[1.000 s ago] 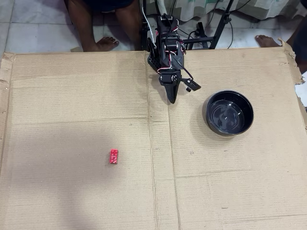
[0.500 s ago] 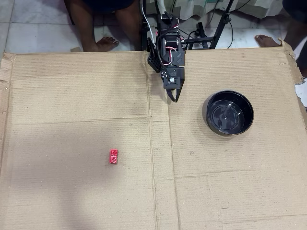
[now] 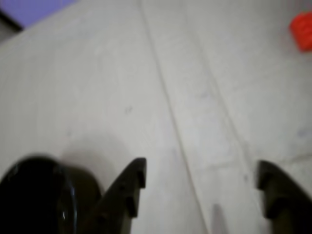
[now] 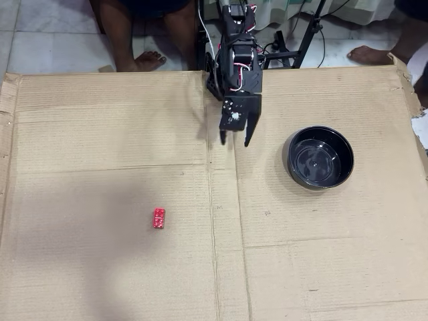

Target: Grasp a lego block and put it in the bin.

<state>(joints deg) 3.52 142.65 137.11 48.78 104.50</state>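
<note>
The red lego block (image 4: 159,218) lies on the cardboard, left of centre in the overhead view, and shows at the top right edge of the wrist view (image 3: 303,29). The black bin (image 4: 319,157) stands to the right in the overhead view and looks empty; its rim shows at the bottom left of the wrist view (image 3: 34,195). My gripper (image 4: 235,140) hovers near the back middle of the cardboard, between block and bin and clear of both. Its jaws are open and empty, and both fingers show in the wrist view (image 3: 202,178).
The flat cardboard sheet (image 4: 100,134) covers the work area, with fold seams running through its middle. Bare feet (image 4: 144,61) of people, cables and a stand leg (image 4: 307,33) lie beyond the back edge. A purple patch (image 3: 34,9) shows at the wrist view's top left.
</note>
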